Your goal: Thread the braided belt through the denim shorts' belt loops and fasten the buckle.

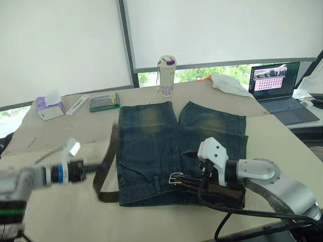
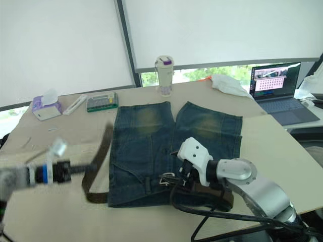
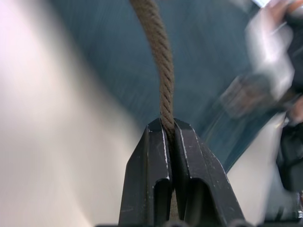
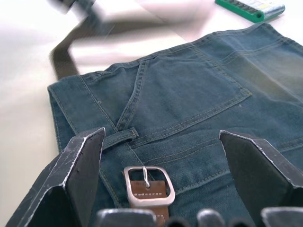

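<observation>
Left tool (image 3: pixel 170 130) pinching the braided belt (image 3: pixel 158 61) edge-on between two black wedge-shaped fingers pressed tight; woven olive-brown strap running straight away from the fingertips over blue cloth. From the head view, left tool (image 1: pixel 83 170) held off the left edge of the denim shorts (image 1: pixel 151 146), strap looping out past the waistband corner and rising toward the tool. Right tool (image 4: pixel 173 156) spread wide, blunt matte fingers standing either side of the buckle (image 4: pixel 147 185). Silver rectangular frame, prong lying along the strap, reddish-brown stitched leather behind it, directly between the fingers and close in. Just beyond the buckle, one of the belt loops (image 4: pixel 124 137), a narrow denim strip. Shorts flat on the pale table (image 1: pixel 60 136), faded denim with yellowish worn patches, legs pointing away from both tools, waistband nearest them.
</observation>
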